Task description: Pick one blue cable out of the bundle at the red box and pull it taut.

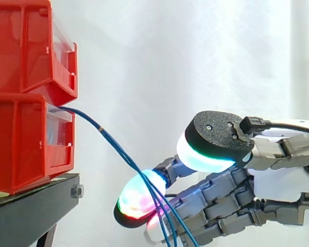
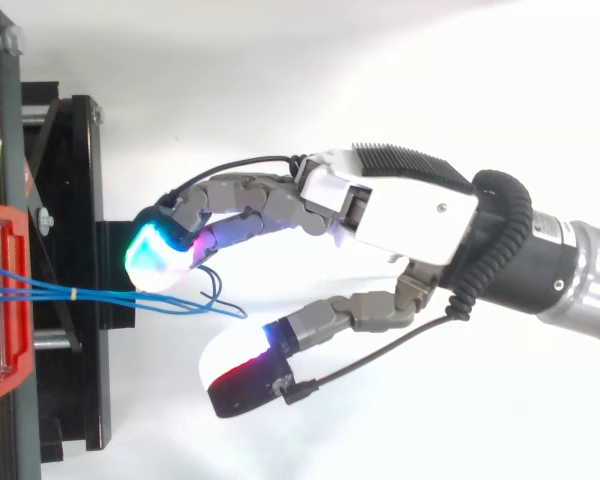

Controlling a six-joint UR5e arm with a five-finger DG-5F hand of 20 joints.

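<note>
Several thin blue cables leave the front of the lower red bin as a bundle and sag down to the right. In the top view the blue cables run from the red bin to loose ends below the fingers. My hand reaches in from the right, open. Its bent fingertips glow green and red and lie against the cables. The thumb pad stands well apart above them. Nothing is pinched.
A second red bin is stacked on the lower one. Both rest on a black stand at the left, and the black stand reaches out towards the fingertips. A white curtain hangs behind.
</note>
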